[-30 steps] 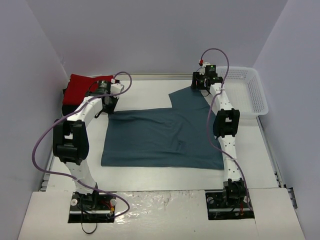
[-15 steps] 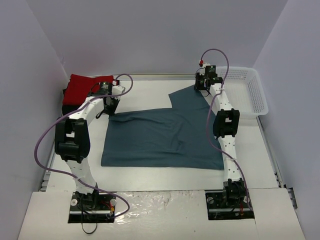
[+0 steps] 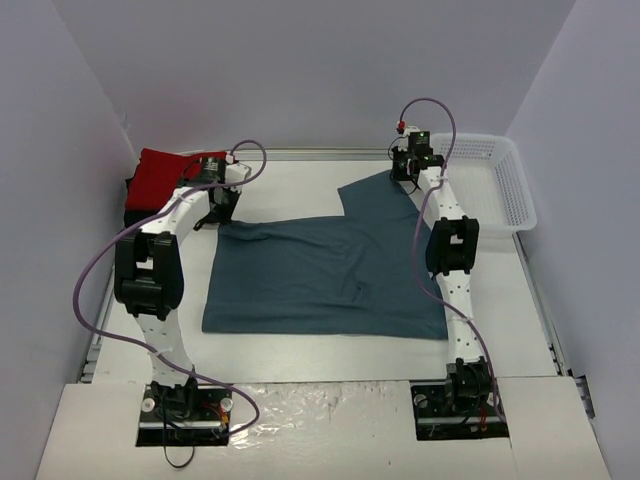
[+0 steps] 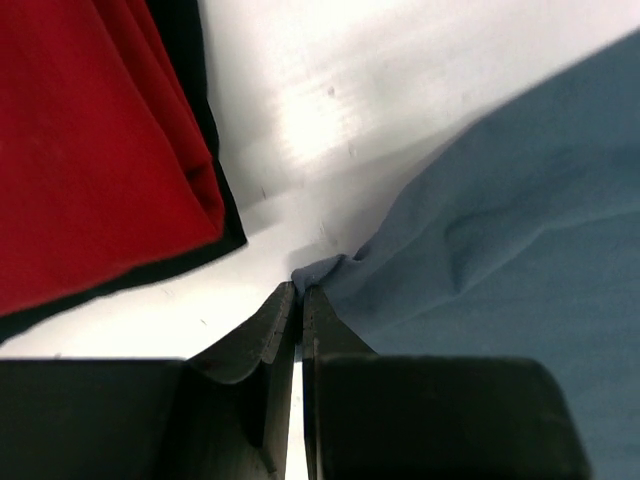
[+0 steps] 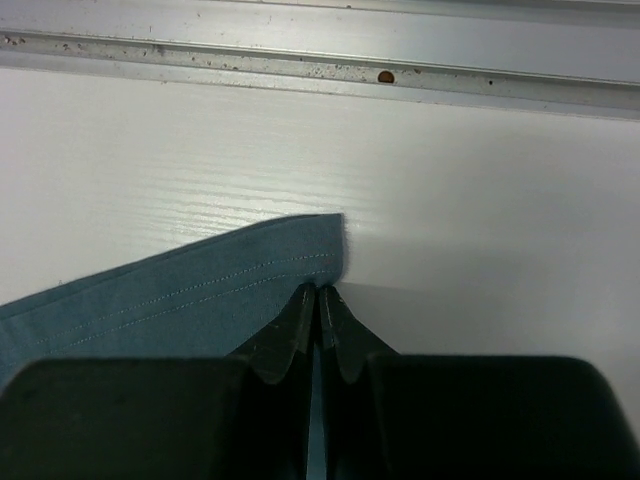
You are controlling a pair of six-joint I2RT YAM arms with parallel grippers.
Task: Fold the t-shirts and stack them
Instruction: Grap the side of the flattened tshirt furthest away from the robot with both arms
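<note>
Right gripper [image 5: 318, 293] is now shutting on the far hem of the slate-blue cloth t-shirt [image 3: 320, 280] (seemingly caught); left gripper [image 4: 298, 290] is pinching its corner, cloth lying nearward.

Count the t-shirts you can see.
3. The teal t-shirt lies spread in the middle; the red t-shirt sits at the far left; the black t-shirt lies under it, only its edge showing. Others could be hidden.

slate-blue cloth t-shirt [image 3: 320, 280] spread mostly flat mid-worktop [image 3: 290, 185], light wrinkles near centre, one sleeve pointing far-right, far-left corner bunched into a small peak. red cloth t-shirt [image 3: 155, 178] folded at the worktop's far-left corner, lying on black cloth t-shirt [image 4: 175, 30]; only the black edge shows.
</note>
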